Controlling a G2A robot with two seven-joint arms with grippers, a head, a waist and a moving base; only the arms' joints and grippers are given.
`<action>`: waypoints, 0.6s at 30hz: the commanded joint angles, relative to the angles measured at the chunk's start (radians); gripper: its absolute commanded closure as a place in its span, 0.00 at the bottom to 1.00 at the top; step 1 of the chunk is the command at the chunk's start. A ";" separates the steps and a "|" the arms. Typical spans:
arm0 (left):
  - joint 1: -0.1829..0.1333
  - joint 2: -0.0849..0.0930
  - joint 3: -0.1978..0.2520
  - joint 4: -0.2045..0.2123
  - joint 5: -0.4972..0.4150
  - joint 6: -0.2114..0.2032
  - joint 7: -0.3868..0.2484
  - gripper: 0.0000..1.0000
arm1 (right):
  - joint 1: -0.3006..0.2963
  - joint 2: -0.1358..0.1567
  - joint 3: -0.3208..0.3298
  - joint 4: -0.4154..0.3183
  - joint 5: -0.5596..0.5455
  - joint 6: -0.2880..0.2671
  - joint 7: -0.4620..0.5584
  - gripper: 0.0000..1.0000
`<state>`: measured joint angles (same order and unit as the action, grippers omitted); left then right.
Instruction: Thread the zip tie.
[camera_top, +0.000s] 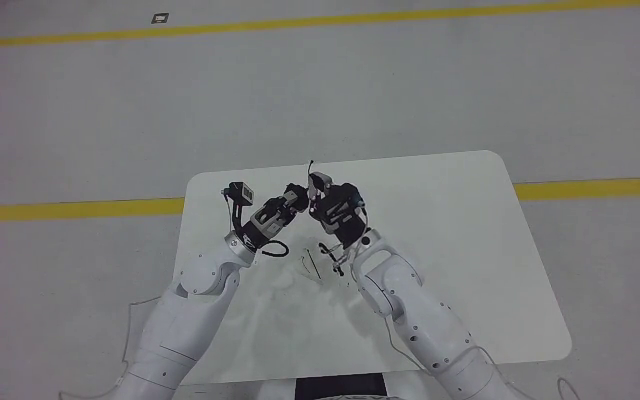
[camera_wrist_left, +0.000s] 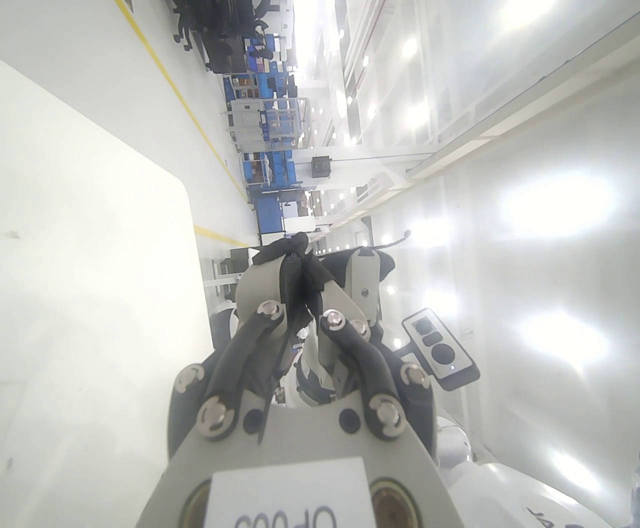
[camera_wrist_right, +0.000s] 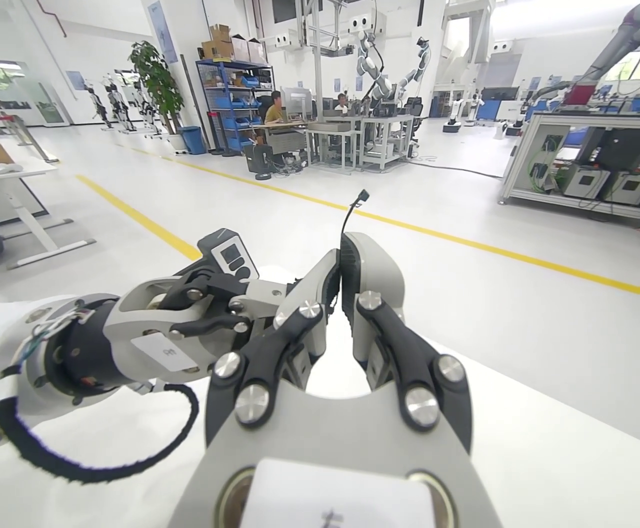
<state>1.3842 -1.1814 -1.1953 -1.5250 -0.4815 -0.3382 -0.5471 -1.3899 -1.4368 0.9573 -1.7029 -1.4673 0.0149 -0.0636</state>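
While the right gripper (camera_wrist_right: 342, 260) pinches the zip tie (camera_wrist_right: 351, 210) above the desk's (camera_top: 450, 220) middle, head end projecting beyond its fingertips, the left gripper (camera_wrist_left: 300, 255), pressed together, sits just beside it.

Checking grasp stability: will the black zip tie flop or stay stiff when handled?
Probably semi-stiff: the zip tie sticks out unsupported from the shut right tool, curving only slightly. Likely very light, being so thin. Its head end may flex if pushed.
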 joint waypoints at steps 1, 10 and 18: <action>0.000 0.000 0.000 0.000 0.000 0.000 0.000 1.00 | -0.001 -0.001 0.000 0.000 -0.002 0.005 0.000 1.00; 0.000 0.000 0.000 0.000 0.000 0.000 0.000 1.00 | -0.006 -0.002 -0.015 0.004 0.013 -0.028 0.024 1.00; 0.000 0.000 0.000 0.000 0.000 0.000 0.000 1.00 | -0.012 -0.003 -0.009 -0.001 -0.009 0.005 0.022 1.00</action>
<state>1.3842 -1.1814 -1.1953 -1.5250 -0.4815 -0.3382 -0.5471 -1.4006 -1.4399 0.9469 -1.7028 -1.4739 0.0157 -0.0396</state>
